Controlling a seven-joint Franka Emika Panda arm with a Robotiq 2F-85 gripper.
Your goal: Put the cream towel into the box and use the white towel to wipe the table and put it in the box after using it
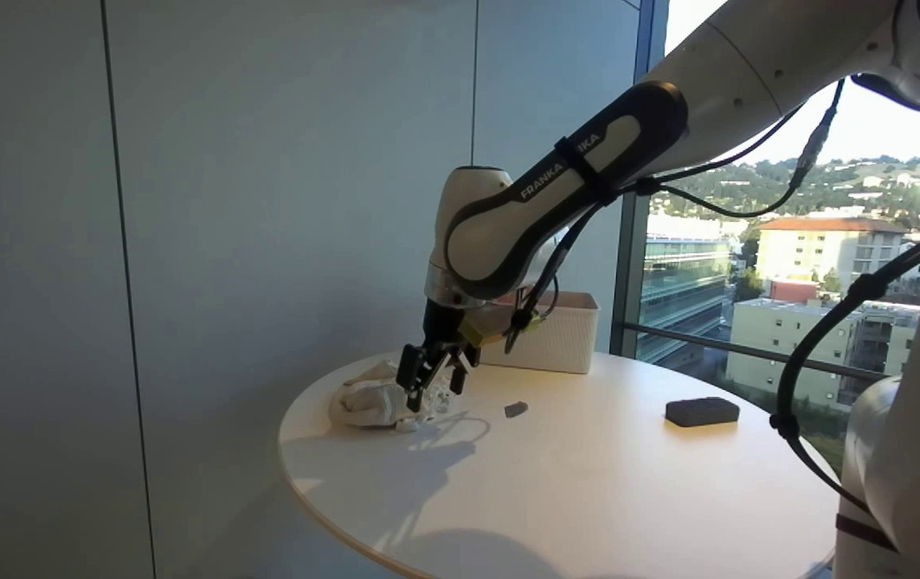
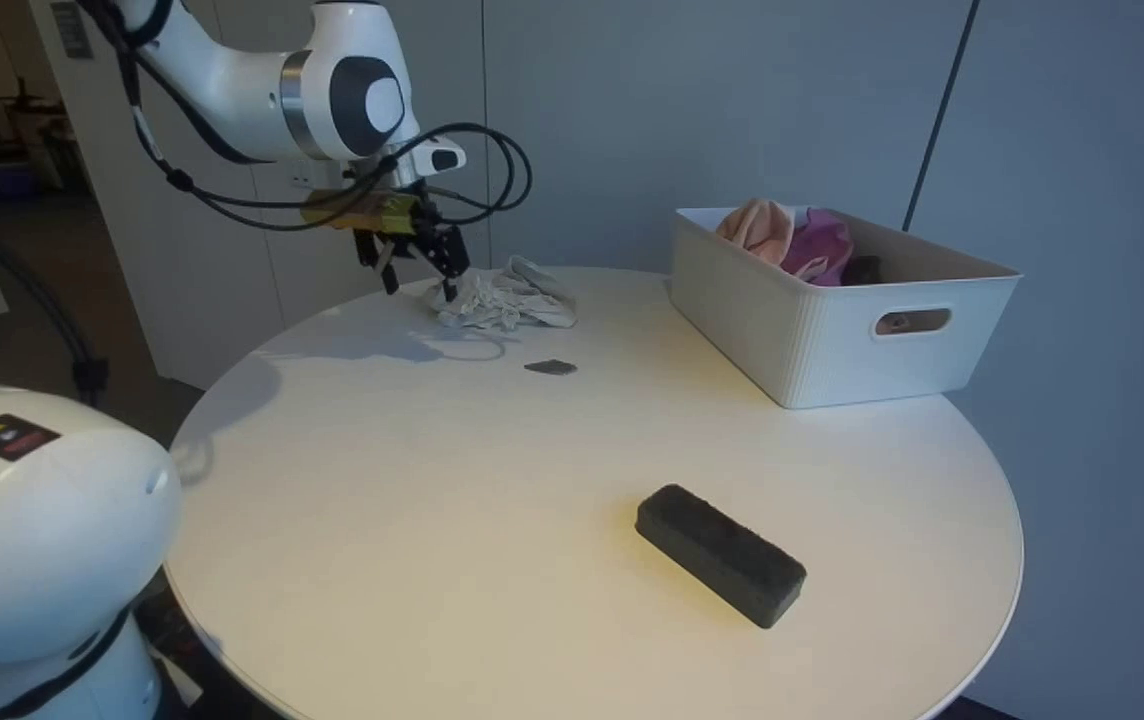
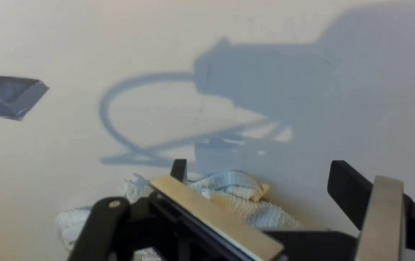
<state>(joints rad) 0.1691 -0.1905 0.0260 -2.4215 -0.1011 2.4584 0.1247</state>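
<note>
Your gripper (image 1: pixel 436 396) is hanging low over the table (image 2: pixel 412 520) rn, jaws spread well apart, so you're released, w/ the arm (image 2: pixel 252 100) on the left in an exterior view. Pale towel (image 2: pixel 517 300) (white vs cream, can't tell for sure) is in a crumpled heap on the table at the far side, left of the middle, just beside your gripper there. FYI the wrist view has some of it showing btwn the fingers (image 3: pixel 347 188) and more out past the one on the left, rest is blocked or cut off, so can't tell if you're touching it. Box (image 2: pixel 837 340) is upright at the far right of the table, w/ a peach cloth (image 2: pixel 760 230) and a purple cloth (image 2: pixel 819 248) inside, plus a dark thing (image 2: pixel 862 270) that's too hidden to ID. Small gray scrap (image 2: pixel 551 367) lies a bit nearer than the towel, and the black block (image 2: pixel 722 555) sits near right, well apart from the box. BTW the arm's shadow (image 3: pixel 283 79) falls across the table right up to the towel in the wrist view.
</note>
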